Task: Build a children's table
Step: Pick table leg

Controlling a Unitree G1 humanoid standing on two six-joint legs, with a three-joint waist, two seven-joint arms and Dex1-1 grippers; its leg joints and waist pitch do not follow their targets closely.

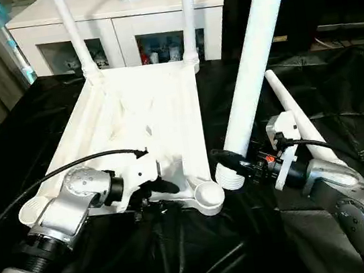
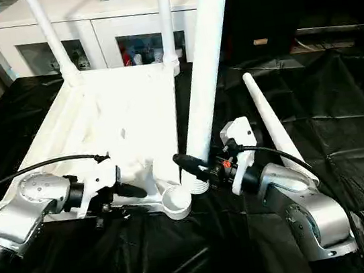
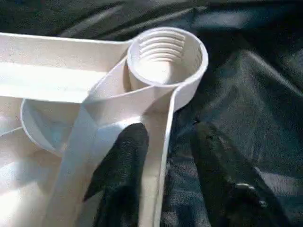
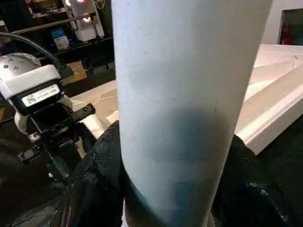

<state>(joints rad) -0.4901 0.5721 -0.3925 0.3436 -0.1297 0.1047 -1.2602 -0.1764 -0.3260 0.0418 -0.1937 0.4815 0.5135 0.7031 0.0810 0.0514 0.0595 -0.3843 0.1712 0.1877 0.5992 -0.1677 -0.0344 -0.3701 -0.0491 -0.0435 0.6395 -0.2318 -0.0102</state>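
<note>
right gripper (image 2: 197,168) clamps an upright table leg (image 2: 203,72); left gripper (image 3: 161,179) straddles the upturned table's rim (image 3: 163,142) beside an empty corner socket (image 3: 165,61).

White children's table (image 1: 145,114), ribbed underside; white legs (image 1: 253,65); black cloth (image 1: 339,94); silver forearms (image 1: 75,199); white cabinet (image 1: 119,23).

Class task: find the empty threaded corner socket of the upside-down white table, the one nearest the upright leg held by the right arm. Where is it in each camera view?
Left eye: corner socket, low centre, left of the held leg.
Right eye: socket, low centre.
Left wrist: socket at top centre, threads showing.
Right wrist: I cannot make it out; the leg blocks the middle.
Shared landmark: the held leg.
</note>
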